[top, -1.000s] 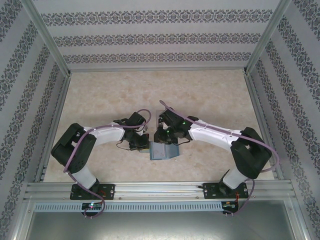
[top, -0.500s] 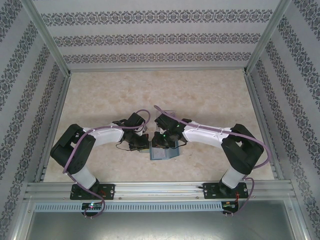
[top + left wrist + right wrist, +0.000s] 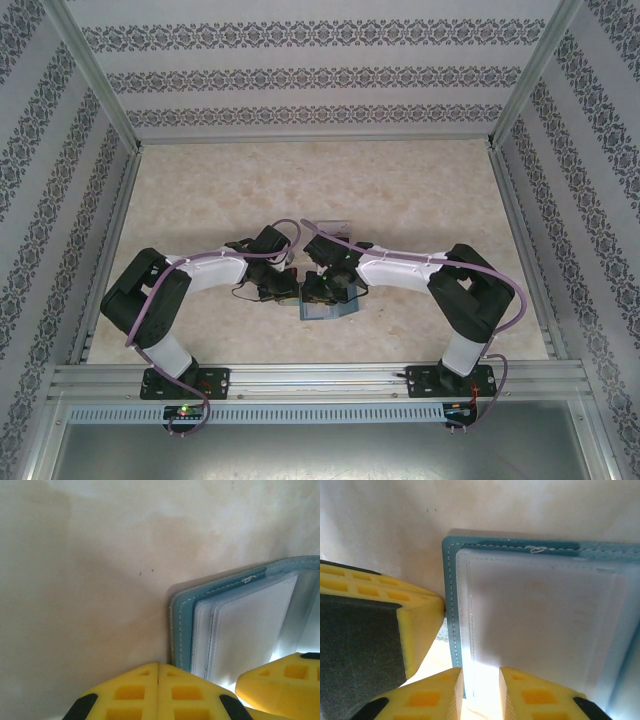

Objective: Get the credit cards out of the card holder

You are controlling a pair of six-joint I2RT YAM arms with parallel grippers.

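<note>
Right gripper, bottom of its wrist view, sits part open around the card holder's pale sleeve edge, grip can't tell. Left gripper is shut beside its left edge, same doubt. Overhead it's lower-centre. Likely next: pinch credit cards, slide out.

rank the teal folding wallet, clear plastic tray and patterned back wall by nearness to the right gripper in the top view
1. Teal folding wallet, beneath the right gripper.
2. Clear plastic tray, just behind the arm.
3. Patterned back wall, at the far end.
</note>
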